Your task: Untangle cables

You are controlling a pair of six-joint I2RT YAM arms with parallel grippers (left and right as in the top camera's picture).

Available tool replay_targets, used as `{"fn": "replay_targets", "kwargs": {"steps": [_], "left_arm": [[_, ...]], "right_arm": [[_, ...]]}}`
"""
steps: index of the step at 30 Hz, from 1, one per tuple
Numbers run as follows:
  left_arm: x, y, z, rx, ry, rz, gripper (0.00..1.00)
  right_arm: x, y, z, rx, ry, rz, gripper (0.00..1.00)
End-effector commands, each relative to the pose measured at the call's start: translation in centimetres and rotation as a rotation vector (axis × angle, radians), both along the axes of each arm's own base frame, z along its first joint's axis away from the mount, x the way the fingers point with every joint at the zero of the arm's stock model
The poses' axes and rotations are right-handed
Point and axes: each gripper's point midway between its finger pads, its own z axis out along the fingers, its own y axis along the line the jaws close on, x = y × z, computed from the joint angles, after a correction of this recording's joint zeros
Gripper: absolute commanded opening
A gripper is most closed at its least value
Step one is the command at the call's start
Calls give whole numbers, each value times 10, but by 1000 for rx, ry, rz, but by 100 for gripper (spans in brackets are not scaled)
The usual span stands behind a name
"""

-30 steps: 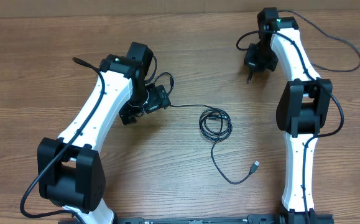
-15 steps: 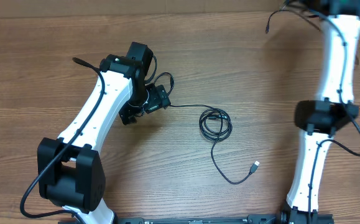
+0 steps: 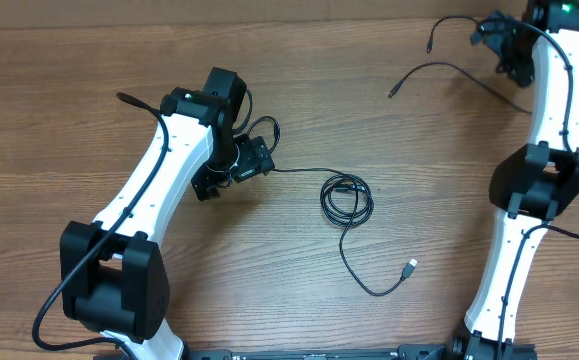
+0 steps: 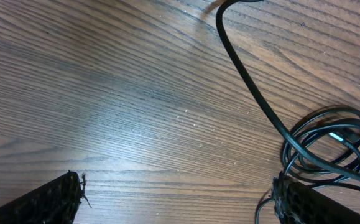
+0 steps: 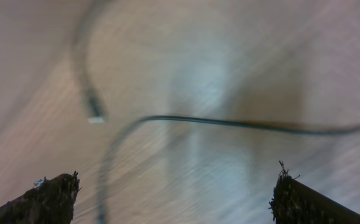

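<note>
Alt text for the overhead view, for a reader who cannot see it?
A coiled black cable lies in the middle of a wooden table, one tail ending in a silver-tipped plug and a strand running left toward the left gripper. A second loose cable lies at the top right, beside the right gripper.

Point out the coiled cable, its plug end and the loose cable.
coiled cable (image 3: 324, 200), overhead view, left side of loops
plug end (image 3: 410, 266), overhead view, silver tip
loose cable (image 3: 434, 66), overhead view, top of its arc
</note>
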Motion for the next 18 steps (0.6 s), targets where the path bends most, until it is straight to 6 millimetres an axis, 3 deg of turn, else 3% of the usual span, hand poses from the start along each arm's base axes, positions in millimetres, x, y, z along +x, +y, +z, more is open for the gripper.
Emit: {"fn": "replay_targets", "kwargs": {"steps": [1, 10, 13, 18], "left_arm": [[-1, -3, 3, -9, -10, -29, 100], [-1, -3, 3, -9, -10, -29, 99], [-1, -3, 3, -9, -10, -29, 100], [-1, -3, 3, -9, -10, -29, 99]], "right_arm": [[-24, -50, -20, -25, 73, -169, 100], [-84, -116, -79, -26, 250, -346, 100], [-93, -128, -91, -16, 263, -373, 100], [-90, -140, -98, -24, 231, -378, 100]]}}
